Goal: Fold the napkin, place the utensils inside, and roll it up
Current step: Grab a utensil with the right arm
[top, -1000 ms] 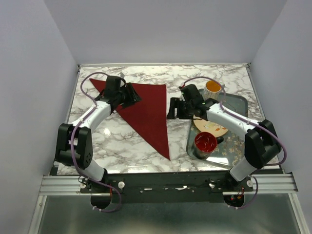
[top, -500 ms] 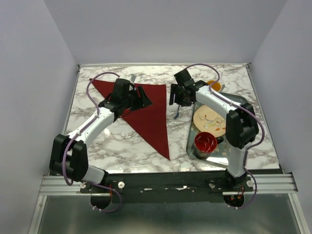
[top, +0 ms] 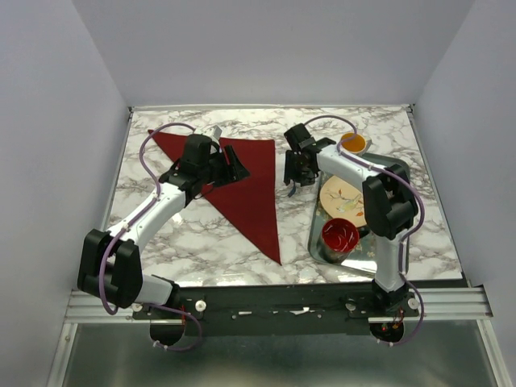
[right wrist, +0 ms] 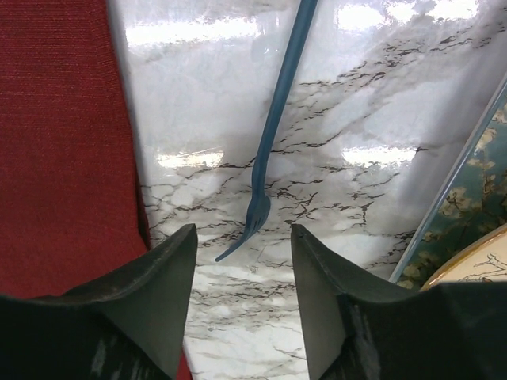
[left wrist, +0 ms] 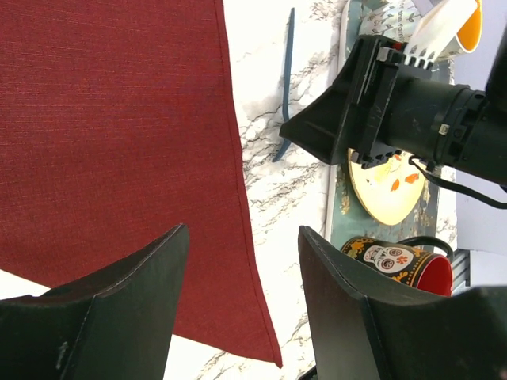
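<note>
Napkin (top: 246,189) lies folded in a triangle on worktop (top: 161,234), w/ fork (right wrist: 273,134) flat at its 3 o'clock. R claw (right wrist: 242,231) released, hovering over fork. L claw (left wrist: 242,233) released, empty, above napkin. Step, I judge: fork pickup. Next I lower, clench handle, carry toward 9.

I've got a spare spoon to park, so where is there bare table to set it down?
The near-left marble, bordered by the napkin's slanted edge, the left arm and the front edge, is bare. The gap between napkin and tray is crowded: the fork lies there under the right claw.
</note>
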You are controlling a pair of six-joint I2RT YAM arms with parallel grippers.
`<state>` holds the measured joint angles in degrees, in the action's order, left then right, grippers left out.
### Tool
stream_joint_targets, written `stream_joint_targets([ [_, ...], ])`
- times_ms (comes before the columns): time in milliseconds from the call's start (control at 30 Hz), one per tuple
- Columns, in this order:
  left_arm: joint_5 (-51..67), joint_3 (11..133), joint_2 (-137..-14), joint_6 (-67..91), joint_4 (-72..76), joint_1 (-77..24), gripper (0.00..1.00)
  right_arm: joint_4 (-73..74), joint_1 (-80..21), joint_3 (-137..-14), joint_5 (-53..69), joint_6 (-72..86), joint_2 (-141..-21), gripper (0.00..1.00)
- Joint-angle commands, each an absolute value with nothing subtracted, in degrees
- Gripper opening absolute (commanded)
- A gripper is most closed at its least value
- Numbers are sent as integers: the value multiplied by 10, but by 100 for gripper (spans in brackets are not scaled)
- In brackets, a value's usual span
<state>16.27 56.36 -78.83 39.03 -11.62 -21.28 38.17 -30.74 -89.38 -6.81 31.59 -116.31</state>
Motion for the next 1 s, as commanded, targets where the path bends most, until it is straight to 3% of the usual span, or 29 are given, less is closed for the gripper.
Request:
stream_joint_targets([
  [0,183,562,-768,387,-103,-212,67,362,-308,-890,-75,314,-1182,57],
  [333,190,584,-768,388,-119,-212,68,351,-308,-883,-78,301,-1204,54],
  [533,191,594,-766,390,-127,-212,68,330,-307,-863,-91,290,-1194,31],
  [667,206,602,-773,399,-129,-211,69,325,-307,-850,-91,276,-1182,3],
  [833,277,600,-801,453,-83,-211,72,277,-308,-807,-62,229,-1115,1],
  [967,336,576,-837,526,17,-211,65,211,-308,-735,86,203,-1027,1],
])
